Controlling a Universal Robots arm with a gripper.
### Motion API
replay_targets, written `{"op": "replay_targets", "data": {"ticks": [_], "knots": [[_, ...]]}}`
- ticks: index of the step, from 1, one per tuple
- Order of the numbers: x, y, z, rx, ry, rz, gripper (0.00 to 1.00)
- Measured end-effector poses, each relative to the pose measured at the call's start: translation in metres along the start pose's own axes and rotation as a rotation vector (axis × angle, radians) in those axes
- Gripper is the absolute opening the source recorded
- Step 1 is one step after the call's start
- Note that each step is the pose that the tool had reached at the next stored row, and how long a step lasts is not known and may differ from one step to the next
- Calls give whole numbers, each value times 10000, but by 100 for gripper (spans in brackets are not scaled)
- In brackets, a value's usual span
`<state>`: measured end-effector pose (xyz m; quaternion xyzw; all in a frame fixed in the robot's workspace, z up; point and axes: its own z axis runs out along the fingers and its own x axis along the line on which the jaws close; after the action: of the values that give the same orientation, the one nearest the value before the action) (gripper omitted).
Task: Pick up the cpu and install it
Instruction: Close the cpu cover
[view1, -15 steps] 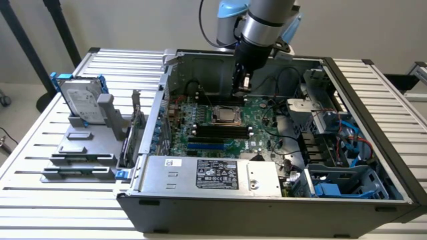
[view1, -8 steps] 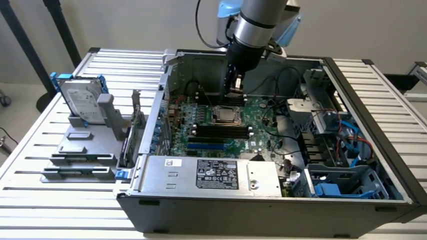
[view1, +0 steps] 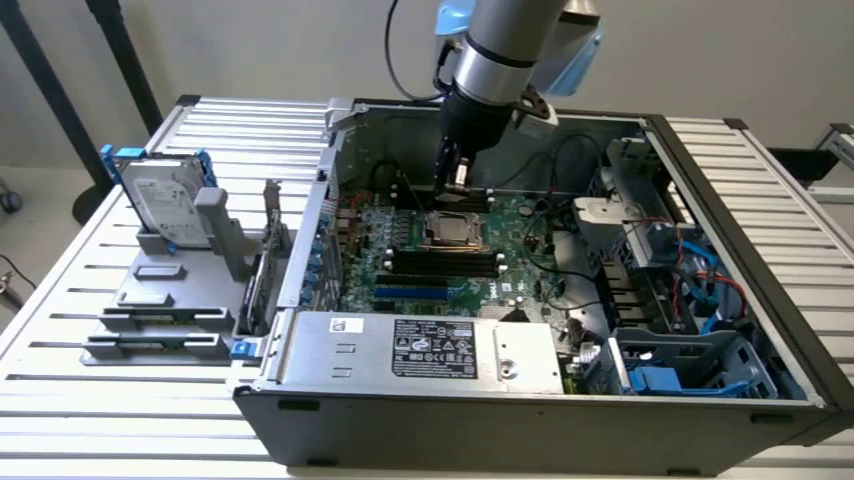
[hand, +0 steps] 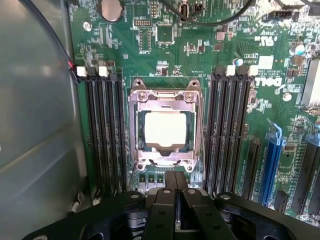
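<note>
One computer case (view1: 534, 415) lies open on a slatted table (view1: 54, 335), with one green board (view1: 514, 225) on its floor. One arm (view1: 514, 40) reaches down into the case. Its single gripper (view1: 455, 186) hangs just above the far edge of the one socket frame (hand: 165, 95), apart from it. The two fingers (hand: 167, 197) are clenched against each other with nothing between them.

The one cpu (hand: 165, 129) lies flat inside the socket frame, silver top upward, at the middle of the board. It is flanked by two banks of black memory slots (hand: 105, 135), one bank on each side. Two blue expansion slots (hand: 275, 150) and one coin cell (hand: 111, 9) also sit on the board.

One grey power supply (view1: 427, 345) lies along the near wall of the case. Outside the case, at the exterior view's left, one silver drive (view1: 163, 205) stands upright between two blue brackets (view1: 111, 163).
</note>
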<state>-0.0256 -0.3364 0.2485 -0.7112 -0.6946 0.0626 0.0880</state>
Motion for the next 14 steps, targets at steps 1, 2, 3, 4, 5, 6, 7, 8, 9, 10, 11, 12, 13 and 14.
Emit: {"op": "replay_targets", "data": {"ticks": [1, 2, 3, 4, 5, 6, 7, 8, 9, 10, 11, 12, 13, 14], "knots": [[-2, -1, 18, 4, -1, 1, 11], [-4, -2, 37, 8, -1, 1, 11], [-5, -2, 57, 10, 0, 0, 11], [-6, -4, 75, 12, -2, 1, 11], [-7, -7, 94, 13, -3, 1, 11], [-8, -10, 113, 13, -2, 1, 11], [-9, -13, 132, 13, -1, 1, 11], [-9, -17, 152, 12, -1, 1, 11], [-10, -19, 171, 12, -2, 1, 11], [-11, -20, 189, 13, -1, 1, 11], [-12, -20, 209, 13, -2, 1, 11], [-12, -21, 227, 13, -3, 2, 11], [-12, -21, 246, 12, -2, 1, 11], [-11, -21, 265, 12, -1, 1, 11]]}}
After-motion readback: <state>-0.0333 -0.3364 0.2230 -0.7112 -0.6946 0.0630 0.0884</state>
